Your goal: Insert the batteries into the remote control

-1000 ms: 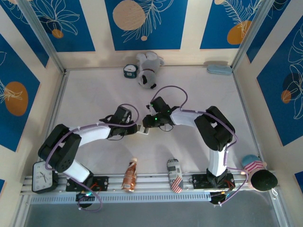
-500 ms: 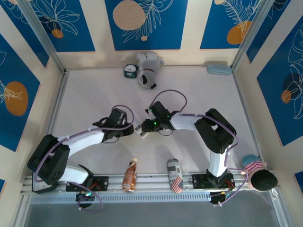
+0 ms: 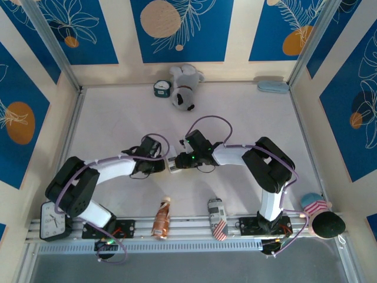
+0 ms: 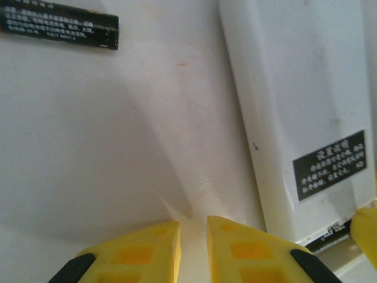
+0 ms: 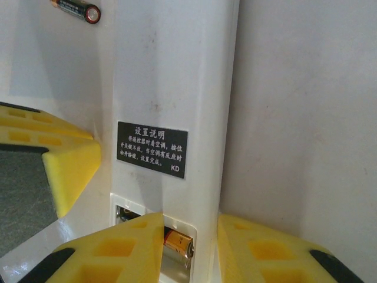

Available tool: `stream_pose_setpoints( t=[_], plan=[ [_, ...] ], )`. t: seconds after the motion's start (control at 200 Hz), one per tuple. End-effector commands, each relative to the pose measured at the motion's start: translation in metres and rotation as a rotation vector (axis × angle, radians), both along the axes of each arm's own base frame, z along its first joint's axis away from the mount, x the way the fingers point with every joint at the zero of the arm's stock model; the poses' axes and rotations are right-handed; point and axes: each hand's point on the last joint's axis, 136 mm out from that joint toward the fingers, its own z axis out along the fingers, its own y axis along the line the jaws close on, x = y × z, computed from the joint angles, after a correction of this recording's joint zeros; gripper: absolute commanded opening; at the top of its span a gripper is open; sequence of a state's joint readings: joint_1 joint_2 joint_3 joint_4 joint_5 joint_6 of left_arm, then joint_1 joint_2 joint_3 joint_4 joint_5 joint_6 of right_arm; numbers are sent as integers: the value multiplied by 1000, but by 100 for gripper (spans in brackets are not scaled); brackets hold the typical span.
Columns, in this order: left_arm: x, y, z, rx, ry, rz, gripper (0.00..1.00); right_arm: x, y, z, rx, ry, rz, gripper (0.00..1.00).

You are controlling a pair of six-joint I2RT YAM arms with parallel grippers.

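Observation:
The white remote control (image 3: 175, 164) lies back-up at mid-table between both grippers. Its back carries a black label, and its open compartment holds one battery (image 5: 179, 242) with a coppery end. My right gripper (image 5: 189, 223) is shut on the remote control (image 5: 171, 88), with one finger over the compartment and the other against its right side. A second battery (image 5: 76, 9) lies loose on the table beyond. My left gripper (image 4: 193, 236) stands just left of the remote control (image 4: 294, 106). Its jaws are nearly together, with nothing seen between them.
A plush dog (image 3: 184, 88) and a small clock (image 3: 161, 88) sit at the back, with a pale blue case (image 3: 273, 86) at back right. A bottle (image 3: 161, 218), a can (image 3: 217, 219) and an alarm clock (image 3: 52, 219) lie by the near rail. A black printed label (image 4: 59, 23) shows on the white surface ahead.
Both grippers and the remote have shifted slightly left and toward the near edge. The left arm's elbow swung outward and came back.

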State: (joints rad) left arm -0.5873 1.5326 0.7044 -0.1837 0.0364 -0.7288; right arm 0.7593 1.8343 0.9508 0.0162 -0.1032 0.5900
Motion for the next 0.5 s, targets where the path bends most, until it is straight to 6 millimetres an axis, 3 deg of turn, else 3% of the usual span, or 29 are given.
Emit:
stream_pose_setpoints(
  t=[0.0, 0.18, 0.325, 0.495],
  plan=[
    [26, -19, 11, -44, -66, -21, 19, -3, -2, 7, 31, 10, -1, 31],
    [26, -9, 15, -11, -67, -13, 20, 4, -10, 15, 53, -6, -28, 32],
    [32, 9, 32, 27, -96, 10, 24, 10, -19, 32, 68, -46, -47, 36],
    [46, 35, 54, 85, -125, 46, 45, 13, -30, 47, 83, -84, -77, 36]
  ],
)
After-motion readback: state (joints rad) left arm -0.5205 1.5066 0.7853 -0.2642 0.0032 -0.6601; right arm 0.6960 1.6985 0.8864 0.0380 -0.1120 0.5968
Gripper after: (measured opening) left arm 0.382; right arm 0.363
